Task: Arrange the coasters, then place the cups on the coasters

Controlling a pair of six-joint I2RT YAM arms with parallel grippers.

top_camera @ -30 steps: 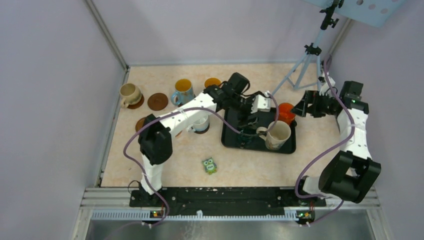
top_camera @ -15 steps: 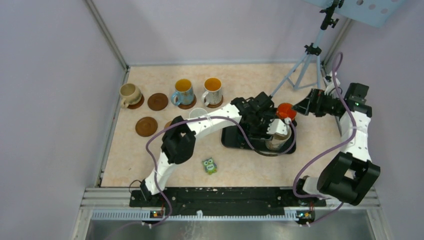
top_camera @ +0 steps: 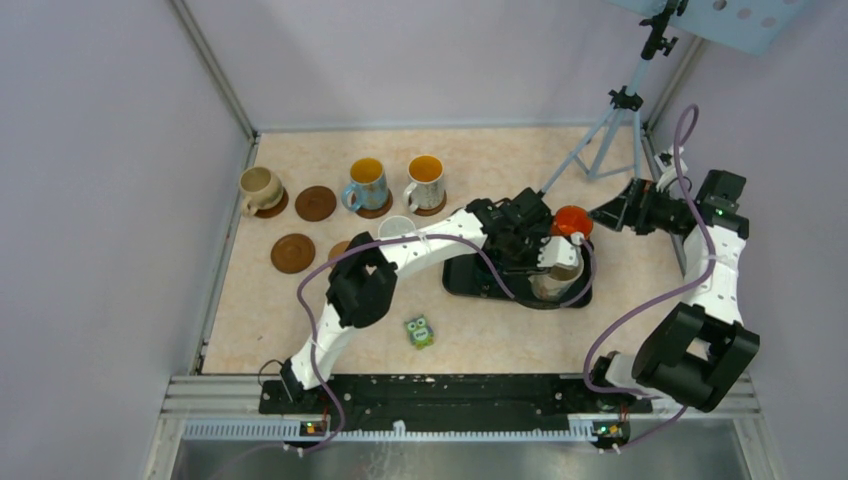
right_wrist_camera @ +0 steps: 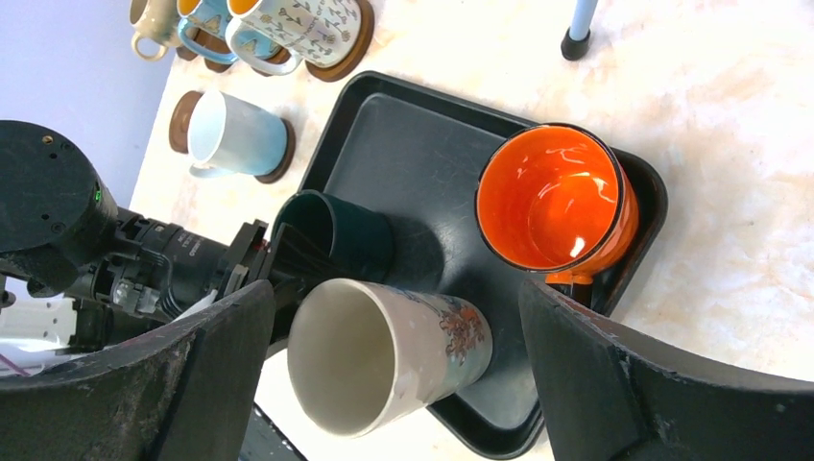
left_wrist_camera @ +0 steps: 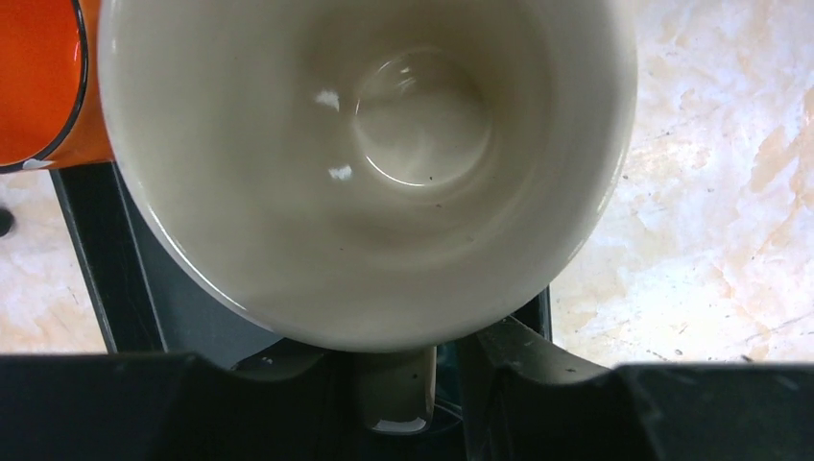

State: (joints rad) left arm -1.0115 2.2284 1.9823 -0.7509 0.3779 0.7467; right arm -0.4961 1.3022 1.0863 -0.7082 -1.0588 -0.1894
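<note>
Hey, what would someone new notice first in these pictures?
The big cream mug on the black tray draws the eye, with the left gripper straddling its handle. Beside it, in the tray's corner, a bright orange cup stands out. At the table's far left, mugs sit on brown coasters.

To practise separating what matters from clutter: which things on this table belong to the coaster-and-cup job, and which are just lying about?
Job: coasters; four cups on coasters; orange cup, dark green cup, cream cup, not yet on coasters.
Lying about: black tray; green owl figure; tripod.
</note>
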